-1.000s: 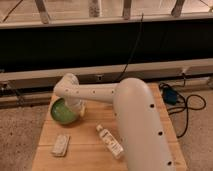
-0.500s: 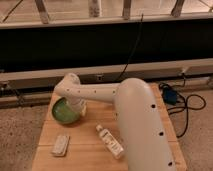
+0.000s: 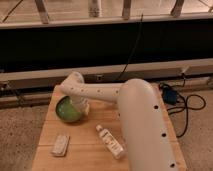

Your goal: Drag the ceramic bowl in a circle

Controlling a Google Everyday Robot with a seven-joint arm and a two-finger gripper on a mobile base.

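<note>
The claw [image 3: 80,106] sits at the ceramic bowl [image 3: 69,110] in the left middle of the frame, on the desk [image 3: 85,150]. Below the bowl, bare wood runs down to a flat white packet [image 3: 60,144] at lower left. A white bottle [image 3: 111,142] lies at lower centre. The white arm [image 3: 142,120] blocks the desk's right half.

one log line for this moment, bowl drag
tool at right rim of glossy green ceramic bowl | bowl on wooden table, far-left corner | drag underway
</note>
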